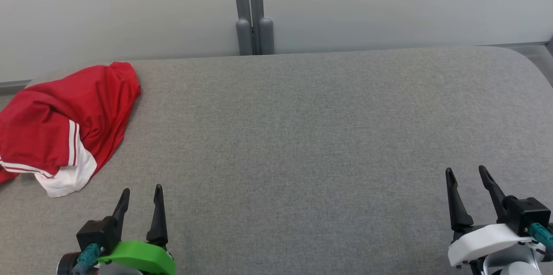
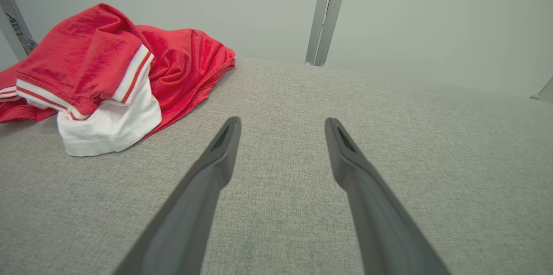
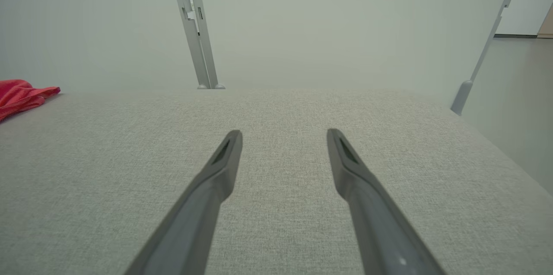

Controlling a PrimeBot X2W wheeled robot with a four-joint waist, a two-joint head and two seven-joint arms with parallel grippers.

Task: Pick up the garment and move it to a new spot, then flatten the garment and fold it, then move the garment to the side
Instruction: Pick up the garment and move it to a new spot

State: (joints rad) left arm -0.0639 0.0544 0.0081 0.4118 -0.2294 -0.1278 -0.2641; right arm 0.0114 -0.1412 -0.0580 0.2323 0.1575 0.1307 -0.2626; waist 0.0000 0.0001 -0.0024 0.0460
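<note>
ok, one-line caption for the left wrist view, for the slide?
Open left gripper over the grey fabric surface; crumpled red-and-white garment lies untouched ahead, at the view's left.

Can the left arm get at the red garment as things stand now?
Probably yes. The garment lies bunched ahead and to the left of the open left gripper, with only bare grey surface between them.

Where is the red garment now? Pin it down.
The red garment lies crumpled at the left edge of the grey surface in the head view, ahead and left of the left gripper, not touching it.
</note>
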